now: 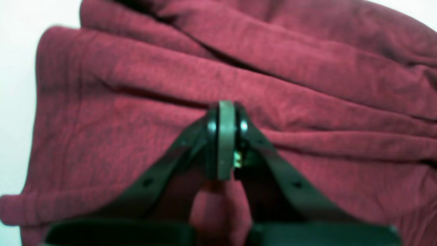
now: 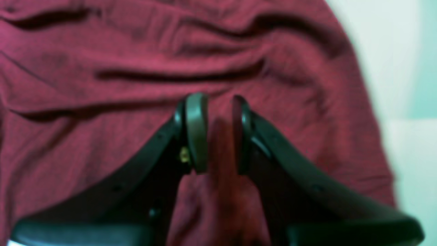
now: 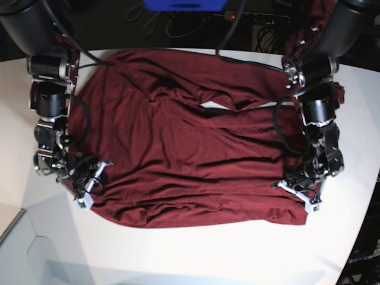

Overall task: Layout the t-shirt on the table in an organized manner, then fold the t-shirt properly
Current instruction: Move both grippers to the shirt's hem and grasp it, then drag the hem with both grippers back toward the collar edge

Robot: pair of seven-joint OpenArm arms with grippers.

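I've got left claw [image 1: 226,140] and right claw [image 2: 213,135] each empty just above the t-shirt [image 3: 190,154], body stretching far across the tabletop [image 3: 196,255].

Base view: overhead, looking straight down on the table [image 3: 196,249], the whole t-shirt [image 3: 190,148] in frame with both arms at its sides. Left wrist view: very close, looking along the left gripper [image 1: 226,136] across the t-shirt's wrinkled cloth. Right wrist view: equally close, along the right gripper [image 2: 214,133]. All three share the t-shirt.
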